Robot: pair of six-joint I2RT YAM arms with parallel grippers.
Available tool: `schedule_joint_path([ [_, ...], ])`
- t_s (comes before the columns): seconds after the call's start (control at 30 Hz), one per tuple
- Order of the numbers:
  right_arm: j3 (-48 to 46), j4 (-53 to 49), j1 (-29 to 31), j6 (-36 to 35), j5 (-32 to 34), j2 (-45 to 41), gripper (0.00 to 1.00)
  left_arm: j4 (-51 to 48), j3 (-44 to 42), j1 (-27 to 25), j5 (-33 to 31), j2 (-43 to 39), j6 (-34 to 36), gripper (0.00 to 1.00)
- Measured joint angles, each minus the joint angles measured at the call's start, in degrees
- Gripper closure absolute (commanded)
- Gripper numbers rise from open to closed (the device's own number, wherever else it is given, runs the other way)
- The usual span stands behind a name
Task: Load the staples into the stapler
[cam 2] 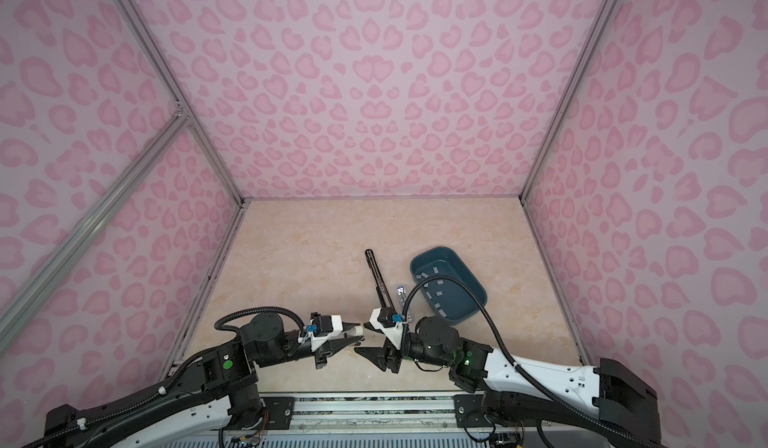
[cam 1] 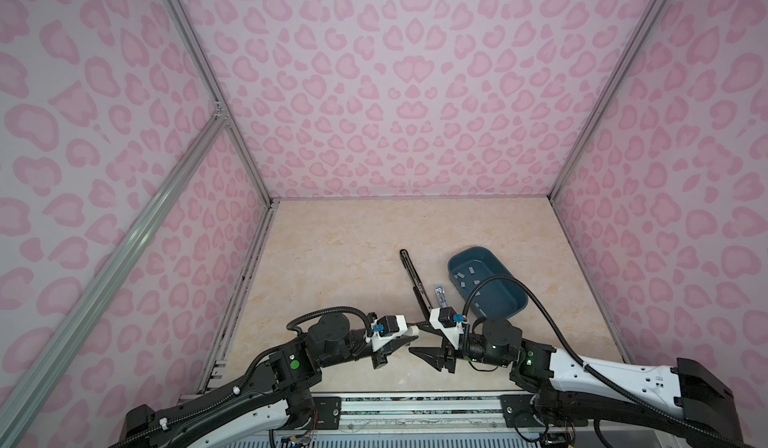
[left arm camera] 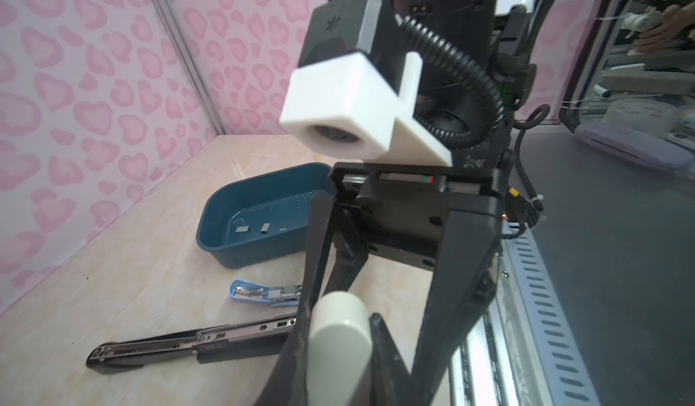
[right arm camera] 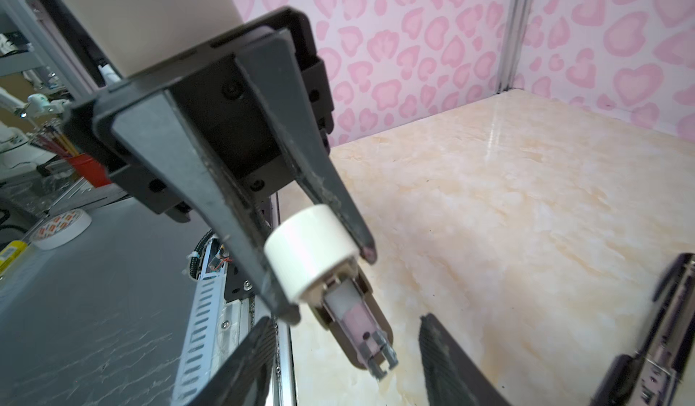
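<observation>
**Left to right.** Left gripper (right arm camera: 331, 283): its fingers (right arm camera: 210, 182) are clamped on the cream stapler (right arm camera: 312, 250), which is held up above the surface (cam 1: 332, 259) with its magazine (right arm camera: 361, 321) slid out. Right gripper (cam 1: 416, 338): fingers (right arm camera: 447, 355) spread, grasping nothing, facing the magazine. Black stapler (cam 1: 415, 284) and blue stapler (cam 1: 440, 296): lying untouched near the middle. Teal tray (left arm camera: 255, 257), toward the right edge: holds the staples (left arm camera: 242, 229), loose strips scattered over its floor. As I judge it, the stapler is opened and no strip has been fetched. Next I must take the free fingers to the held stapler and grip it.
</observation>
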Motion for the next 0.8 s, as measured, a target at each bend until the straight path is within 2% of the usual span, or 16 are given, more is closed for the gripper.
schedule_joint_path([
  [0.2, -0.5, 4.6, 0.4, -1.5, -5.1, 3.0, 0.42, 1.6, 0.2, 0.0, 2.8, -1.8, -0.1, 0.96],
  [0.47, 0.7, 6.5, 0.6, -2.4, -7.1, 5.6, 0.43, 2.6, 0.2, 0.1, 4.7, -2.5, -1.6, 0.96],
  [0.8, 0.2, 6.6, 0.8, -3.6, -5.1, 2.3, 0.42, 3.0, 0.2, 0.1, 5.5, -2.6, -2.1, 0.96],
])
